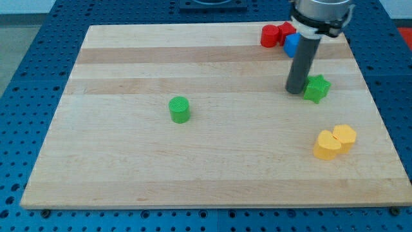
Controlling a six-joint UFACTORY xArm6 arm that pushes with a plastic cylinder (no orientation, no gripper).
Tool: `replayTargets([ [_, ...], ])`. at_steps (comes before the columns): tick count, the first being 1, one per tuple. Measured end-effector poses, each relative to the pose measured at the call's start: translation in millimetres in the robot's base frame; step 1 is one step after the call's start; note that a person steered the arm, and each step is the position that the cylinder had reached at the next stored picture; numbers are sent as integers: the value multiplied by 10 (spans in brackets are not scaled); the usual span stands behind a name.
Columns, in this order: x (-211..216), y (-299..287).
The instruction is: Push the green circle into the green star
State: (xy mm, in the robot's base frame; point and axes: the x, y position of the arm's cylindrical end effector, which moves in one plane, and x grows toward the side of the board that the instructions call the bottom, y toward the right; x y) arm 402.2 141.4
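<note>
The green circle (179, 109) stands on the wooden board left of the middle. The green star (317, 88) lies far off toward the view's right. My tip (295, 90) rests on the board just left of the green star, close to it or touching it; I cannot tell which. The tip is far to the right of the green circle.
Two red blocks (275, 34) and a blue block (292, 44) sit together at the view's top right, partly behind the rod. Two yellow blocks (335, 142) touch each other at the lower right. The wooden board (129, 174) lies on a blue perforated table.
</note>
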Motion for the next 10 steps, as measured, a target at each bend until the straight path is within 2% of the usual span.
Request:
replayTargets([
  [3, -43, -1691],
  [6, 560, -2831],
  [7, 771, -3004],
  [8, 772, -2989],
  [10, 719, -2597],
])
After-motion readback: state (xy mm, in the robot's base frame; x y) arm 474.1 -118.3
